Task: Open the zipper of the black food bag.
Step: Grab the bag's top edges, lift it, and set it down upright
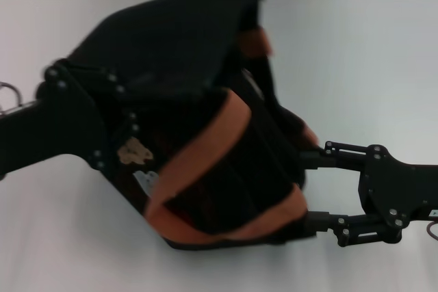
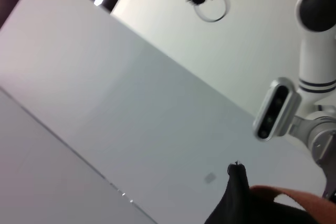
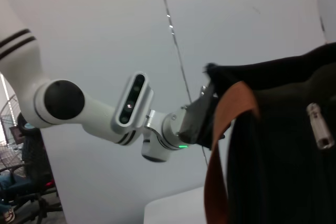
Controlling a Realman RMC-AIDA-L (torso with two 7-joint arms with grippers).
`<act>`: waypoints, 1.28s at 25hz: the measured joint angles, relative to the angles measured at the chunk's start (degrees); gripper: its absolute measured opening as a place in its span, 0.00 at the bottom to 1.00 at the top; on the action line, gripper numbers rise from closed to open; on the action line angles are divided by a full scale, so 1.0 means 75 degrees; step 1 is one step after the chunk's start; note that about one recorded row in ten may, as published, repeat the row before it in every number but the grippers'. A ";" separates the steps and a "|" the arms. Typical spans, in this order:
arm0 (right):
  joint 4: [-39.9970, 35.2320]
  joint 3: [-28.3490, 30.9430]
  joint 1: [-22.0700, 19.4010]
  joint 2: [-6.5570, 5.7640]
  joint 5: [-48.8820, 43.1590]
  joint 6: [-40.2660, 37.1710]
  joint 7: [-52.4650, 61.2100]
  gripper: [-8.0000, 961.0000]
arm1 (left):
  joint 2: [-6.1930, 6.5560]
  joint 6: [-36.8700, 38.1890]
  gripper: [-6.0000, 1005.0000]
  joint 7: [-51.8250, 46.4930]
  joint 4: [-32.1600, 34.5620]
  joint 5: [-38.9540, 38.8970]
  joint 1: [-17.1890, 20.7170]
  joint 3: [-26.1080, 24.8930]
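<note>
I have the black food bag (image 1: pixel 185 94) tipped over near the middle of the white surface (image 1: pixel 356 59), leaning toward the left and lifted at its left side, with its orange straps (image 1: pixel 219 141) draped across the face nearest me. My left end effector (image 1: pixel 75 117) is pressed into the bag's left side and looks to be clamped on the fabric there, its fingers buried in black cloth and nearly closed. My right end effector (image 1: pixel 311 189) reaches in from the right at the bag's near right corner; its two fingers stand fully apart, one against the upper part of that corner and one low near the base, and I cannot tell whether they pinch anything.

From the right wrist camera I can see the silver pull tab (image 3: pixel 320 125) hanging free against the black cloth, just beside a strap, with nothing gripping it. So I judge the zipper still closed and the step in hand to be bracing the bag and getting onto the tab.

Next I need the left side held steady while the right fingers narrow onto that small tab, clear of the strap, then draw it along the track.
</note>
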 joint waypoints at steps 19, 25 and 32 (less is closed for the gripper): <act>0.0322 0.0164 0.0357 0.0052 0.1250 0.0549 -0.0360 0.65 | -0.0030 -0.0177 0.10 0.0941 -0.0094 0.0102 -0.0084 0.0702; 0.0417 0.0065 0.0589 0.0057 0.1296 0.0687 -0.0488 0.58 | -0.0037 -0.0173 0.10 0.1017 -0.0094 0.0063 -0.0089 0.0893; 0.0406 -0.0193 0.0755 0.0057 0.1457 0.0916 -0.0524 0.50 | -0.0034 -0.0178 0.10 0.1034 -0.0094 0.0052 -0.0134 0.0983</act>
